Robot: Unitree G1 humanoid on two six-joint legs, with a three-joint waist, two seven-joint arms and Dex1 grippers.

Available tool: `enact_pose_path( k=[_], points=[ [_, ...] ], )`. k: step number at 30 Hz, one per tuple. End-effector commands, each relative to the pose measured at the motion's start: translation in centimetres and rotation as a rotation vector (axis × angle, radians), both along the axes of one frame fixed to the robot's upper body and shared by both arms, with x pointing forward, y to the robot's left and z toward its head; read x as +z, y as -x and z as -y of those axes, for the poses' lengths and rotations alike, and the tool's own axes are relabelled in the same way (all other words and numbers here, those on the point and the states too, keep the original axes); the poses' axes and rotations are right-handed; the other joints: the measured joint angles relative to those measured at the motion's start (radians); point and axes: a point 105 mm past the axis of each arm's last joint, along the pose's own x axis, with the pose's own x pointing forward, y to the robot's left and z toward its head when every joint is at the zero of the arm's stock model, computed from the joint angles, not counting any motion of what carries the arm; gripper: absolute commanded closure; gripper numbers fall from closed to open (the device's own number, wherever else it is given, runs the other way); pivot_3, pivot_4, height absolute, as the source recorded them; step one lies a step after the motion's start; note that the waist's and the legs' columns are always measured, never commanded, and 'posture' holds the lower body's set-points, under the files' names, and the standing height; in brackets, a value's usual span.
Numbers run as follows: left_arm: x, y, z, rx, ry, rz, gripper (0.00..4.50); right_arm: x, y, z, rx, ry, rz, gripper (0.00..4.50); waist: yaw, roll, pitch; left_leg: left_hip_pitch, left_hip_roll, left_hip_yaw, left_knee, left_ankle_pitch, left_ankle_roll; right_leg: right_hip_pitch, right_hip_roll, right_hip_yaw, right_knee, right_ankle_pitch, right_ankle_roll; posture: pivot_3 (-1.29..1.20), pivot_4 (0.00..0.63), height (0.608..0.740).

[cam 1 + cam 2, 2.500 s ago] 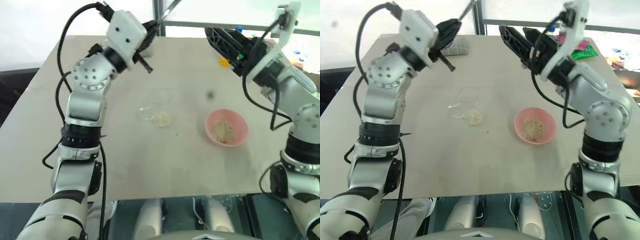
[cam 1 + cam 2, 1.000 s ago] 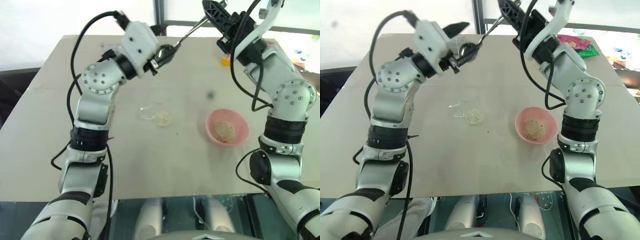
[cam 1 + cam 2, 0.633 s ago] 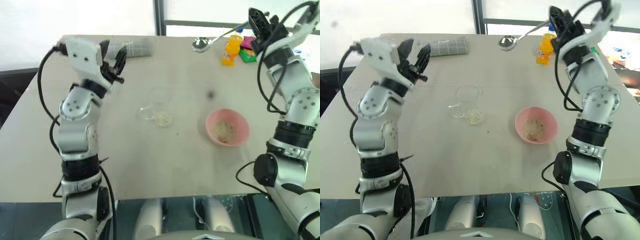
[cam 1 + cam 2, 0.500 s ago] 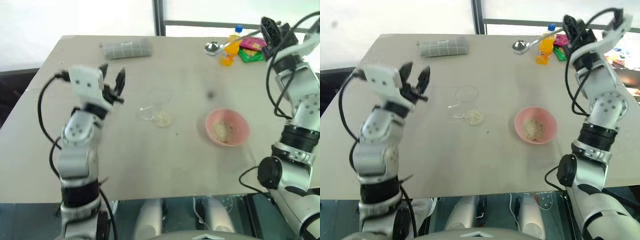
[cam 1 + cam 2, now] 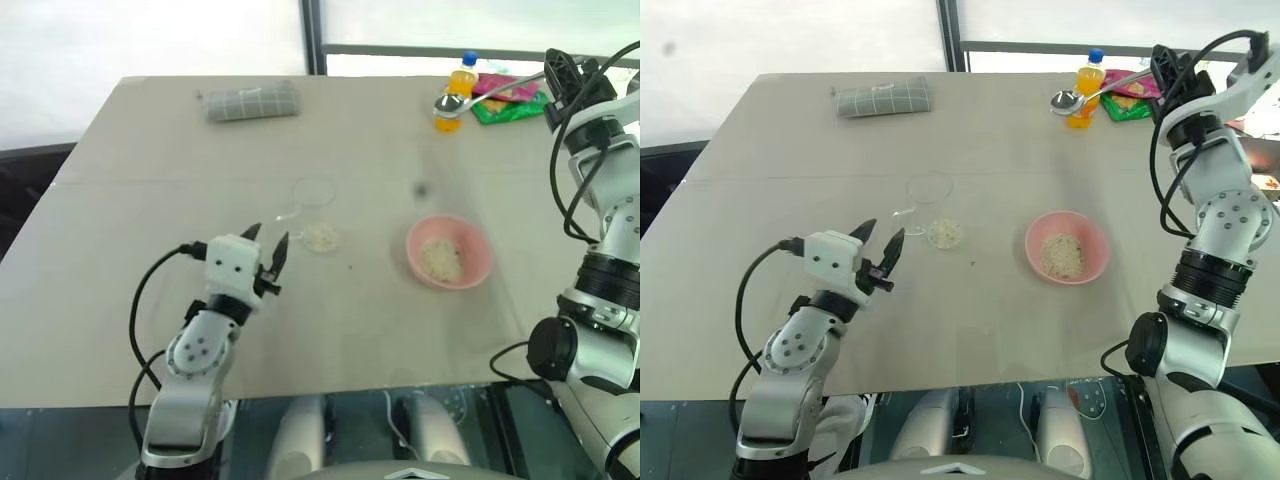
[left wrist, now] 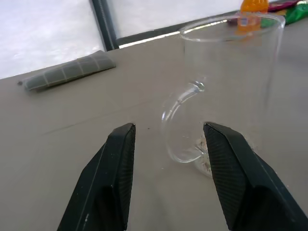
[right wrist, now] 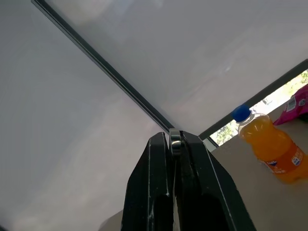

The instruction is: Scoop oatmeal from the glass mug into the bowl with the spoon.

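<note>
The glass mug stands upright mid-table, handle toward my left side. Oatmeal lies pale at its base, seen through the glass. To its right, the pink bowl holds a second heap of oatmeal. My left gripper hovers low, just short of the mug, open and empty. In the left wrist view, the mug's handle sits beyond the gap between the fingers. My right gripper, raised at the far right, is shut on the spoon's handle. The spoon bowl points left.
An orange drink bottle stands at the far right edge beside colourful packets. A folded grey checked cloth lies at the far left. The table's front edge runs just below my left arm.
My left gripper has let go of the spoon and dropped from high over the far side to just above the table near the mug. The right gripper swung the spoon rightward.
</note>
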Motion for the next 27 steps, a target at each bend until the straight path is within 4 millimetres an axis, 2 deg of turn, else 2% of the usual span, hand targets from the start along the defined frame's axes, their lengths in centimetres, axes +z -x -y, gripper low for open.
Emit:
enact_pose_path(
  k=[1, 9, 14, 21, 24, 27],
  points=[
    [0.7, -0.5, 0.1, 0.000, -0.013, 0.056, 2.19, 2.2, 1.3, 0.6, -0.029, 0.013, 0.081, 4.50, 0.000, 0.000, 0.000, 0.000, 0.000, 0.000, 0.000, 0.000, 0.000, 0.000, 0.000, 0.000, 0.000, 0.000, 0.000, 0.00, 0.150, 0.718],
    [0.4, -2.7, 0.5, 0.006, -0.006, 0.084, 2.19, 2.4, 1.7, 0.8, -0.055, 0.038, 0.081, 4.50, 0.002, 0.000, 0.000, 0.000, 0.000, 0.000, 0.000, 0.000, 0.000, 0.000, 0.000, 0.000, 0.000, 0.000, 0.000, 0.00, 0.150, 0.718],
    [0.9, -3.8, 0.3, 0.034, 0.005, 0.121, 2.19, 2.2, 1.9, 0.6, -0.059, 0.066, 0.075, 4.50, 0.001, 0.000, 0.000, 0.000, 0.000, 0.001, 0.000, 0.000, 0.000, 0.000, 0.000, 0.000, 0.000, 0.000, 0.000, 0.00, 0.150, 0.718],
    [1.3, -4.6, 0.0, 0.059, 0.012, 0.143, 2.19, 2.5, 1.8, 0.3, -0.053, 0.077, 0.086, 4.50, 0.000, 0.000, 0.000, 0.000, 0.000, 0.001, 0.000, 0.000, 0.000, 0.000, 0.000, 0.000, 0.000, 0.000, 0.000, 0.00, 0.150, 0.718],
    [1.3, -4.6, 0.2, 0.052, 0.009, 0.147, 2.99, 2.4, 1.7, 0.2, -0.051, 0.078, 0.084, 4.50, 0.001, 0.000, 0.000, -0.001, 0.000, 0.001, 0.000, 0.000, 0.000, 0.000, 0.000, 0.000, 0.000, 0.000, 0.000, 0.00, 0.150, 0.718],
    [1.2, -4.6, 0.4, 0.046, 0.009, 0.143, 4.44, 2.3, 1.6, 0.2, -0.051, 0.080, 0.082, 4.50, 0.000, 0.000, 0.000, -0.001, 0.000, 0.001, 0.000, 0.000, 0.000, 0.000, 0.000, 0.000, 0.000, 0.000, 0.000, 0.00, 0.150, 0.718]
  ],
)
